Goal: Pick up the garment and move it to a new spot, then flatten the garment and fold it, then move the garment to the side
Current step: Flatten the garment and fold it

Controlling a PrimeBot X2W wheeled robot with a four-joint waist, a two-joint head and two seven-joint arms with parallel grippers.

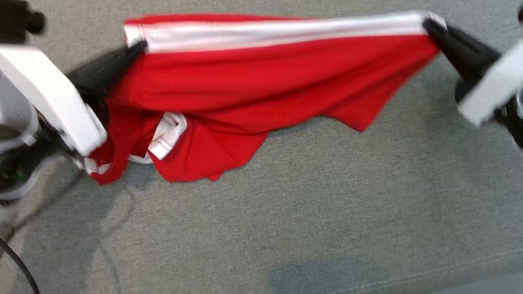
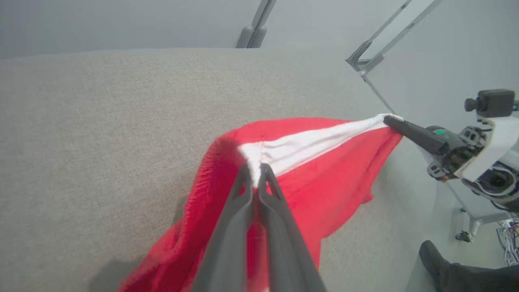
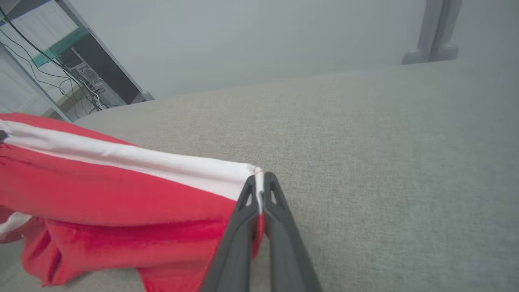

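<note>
Well, left hand (image 1: 140,47) and right hand (image 1: 427,24) each clench the garment (image 1: 255,78) by its white band (image 1: 279,32); best keep it taut, level, unhurried.

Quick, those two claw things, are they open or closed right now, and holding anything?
Left gripper: closed, pinching one end of the white band on the red garment.
Right gripper: closed, pinching the band's other end.

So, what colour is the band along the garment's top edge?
White; the band runs along the red garment, best seen in the head view.
</note>
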